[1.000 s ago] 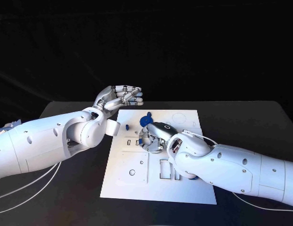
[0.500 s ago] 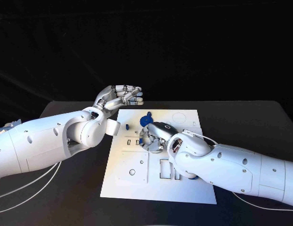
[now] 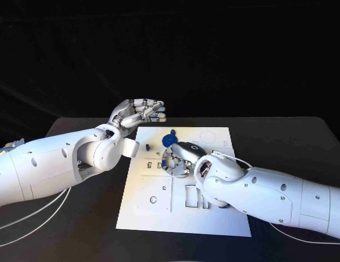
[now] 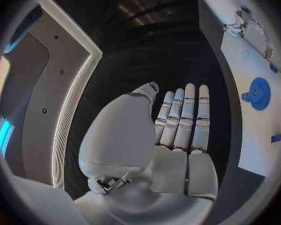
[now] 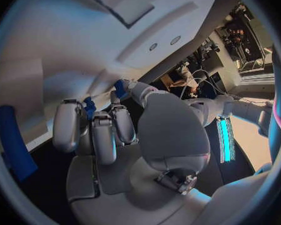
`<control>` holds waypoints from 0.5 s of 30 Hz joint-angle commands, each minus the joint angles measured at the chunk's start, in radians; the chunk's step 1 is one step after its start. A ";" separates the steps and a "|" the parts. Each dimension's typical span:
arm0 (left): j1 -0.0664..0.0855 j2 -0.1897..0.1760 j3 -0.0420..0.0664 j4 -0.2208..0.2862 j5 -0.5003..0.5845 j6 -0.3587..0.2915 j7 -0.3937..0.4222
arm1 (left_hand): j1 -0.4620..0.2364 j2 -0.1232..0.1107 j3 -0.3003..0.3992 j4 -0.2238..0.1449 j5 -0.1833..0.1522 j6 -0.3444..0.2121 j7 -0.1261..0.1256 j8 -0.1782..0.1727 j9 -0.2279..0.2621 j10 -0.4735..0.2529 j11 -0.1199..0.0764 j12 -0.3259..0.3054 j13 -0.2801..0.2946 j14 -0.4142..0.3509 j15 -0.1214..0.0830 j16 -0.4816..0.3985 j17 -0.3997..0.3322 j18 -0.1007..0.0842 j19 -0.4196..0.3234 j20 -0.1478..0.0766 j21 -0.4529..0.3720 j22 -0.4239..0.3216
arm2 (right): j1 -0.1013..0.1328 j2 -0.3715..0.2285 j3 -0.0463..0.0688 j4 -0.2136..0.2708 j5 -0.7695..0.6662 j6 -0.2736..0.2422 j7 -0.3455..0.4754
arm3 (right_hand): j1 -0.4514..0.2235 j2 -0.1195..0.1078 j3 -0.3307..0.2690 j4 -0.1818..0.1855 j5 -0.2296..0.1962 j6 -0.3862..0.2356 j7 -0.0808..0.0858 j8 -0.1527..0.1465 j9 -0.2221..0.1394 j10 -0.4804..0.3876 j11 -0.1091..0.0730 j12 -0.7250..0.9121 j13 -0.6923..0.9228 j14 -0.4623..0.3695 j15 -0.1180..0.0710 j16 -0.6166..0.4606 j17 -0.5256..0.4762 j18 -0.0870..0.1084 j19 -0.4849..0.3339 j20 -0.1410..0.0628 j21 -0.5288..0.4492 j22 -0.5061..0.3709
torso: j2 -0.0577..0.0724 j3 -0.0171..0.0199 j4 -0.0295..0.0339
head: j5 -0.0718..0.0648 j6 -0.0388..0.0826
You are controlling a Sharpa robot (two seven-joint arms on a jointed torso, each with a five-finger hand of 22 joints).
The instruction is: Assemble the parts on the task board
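– Right robot hand (image 3: 179, 158) is bending down over the middle of the white board (image 3: 150, 215), is it working on a part now?

– I am thinking yes. Its fingers are curling toward the board, and the right wrist view is showing a small blue piece (image 5: 88, 106) just beside the fingertips. But I cannot tell if the fingers are pinching this piece or only touching near it.

– And where is the blue gear (image 3: 170, 139) lying?

– It is sitting on the board, just past the right robot hand, toward the far edge. The hand is not covering it.

– So which step is going on, in your opinion?

– I am judging that the right robot hand is seating or picking a small part in the middle of the board. The assembling is looking not finished, because the gear and the small pieces are lying apart from each other.

– What is the next move asking for?

– It is asking for a fine and steady grip, and a straight push down, so the part is not tilting in its slot.

– And what is the left robot hand (image 3: 141, 112) doing?

– It is hanging in the air over the black counter (image 3: 296, 136), beyond the far left corner of the board. Its fingers are stretching out side by side and it is holding nothing. The left arm is lying along the left side of the board, apart from the parts.
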 commanded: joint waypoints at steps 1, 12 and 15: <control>0.001 0.001 0.000 0.001 0.002 0.007 0.006 | 0.000 -0.012 0.006 0.003 -0.004 -0.005 0.026 -0.005 -0.001 0.001 0.003 -0.006 0.001 -0.007 -0.001 -0.006 0.001 0.014 0.001 0.008 -0.003 -0.001 | -0.003 0.001 -0.002 -0.005 -0.011 0.025 -0.017 | -0.011 0.003 -0.002 0.003 -0.006 -0.007 0.001 -0.006 -0.001 -0.007 -0.001 -0.009 0.028 0.088 0.005 -0.007 0.201 0.003 -0.008 0.000 -0.005 -0.002 | 0.000 -0.0002 0.0003 | 0.000 0.000; 0.001 0.000 0.000 0.001 0.002 0.006 0.005 | 0.000 -0.012 0.006 0.003 -0.004 -0.005 0.026 -0.005 -0.001 0.001 0.003 -0.006 0.001 -0.007 -0.001 -0.006 0.001 0.014 0.001 0.008 -0.003 -0.001 | -0.003 0.004 -0.002 -0.010 -0.006 0.025 -0.001 | -0.034 -0.035 -0.024 0.009 -0.035 -0.050 0.017 -0.032 -0.016 -0.032 0.014 -0.029 0.005 0.086 0.018 -0.010 0.191 0.006 -0.016 0.012 -0.023 -0.014 | 0.000 -0.0001 -0.0008 | 0.001 -0.001; 0.001 0.000 0.000 0.001 0.002 0.006 0.005 | 0.000 -0.012 0.006 0.003 -0.004 -0.005 0.026 -0.005 -0.001 0.001 0.003 -0.006 0.001 -0.007 -0.001 -0.006 0.001 0.014 0.001 0.008 -0.003 -0.001 | -0.003 0.004 -0.002 -0.011 -0.005 0.025 0.003 | -0.036 -0.042 -0.035 0.011 -0.063 -0.055 0.018 -0.037 -0.019 -0.035 0.016 -0.031 0.003 0.086 0.020 -0.011 0.191 0.007 -0.016 0.015 -0.026 -0.015 | 0.000 0.0001 -0.0007 | 0.000 -0.001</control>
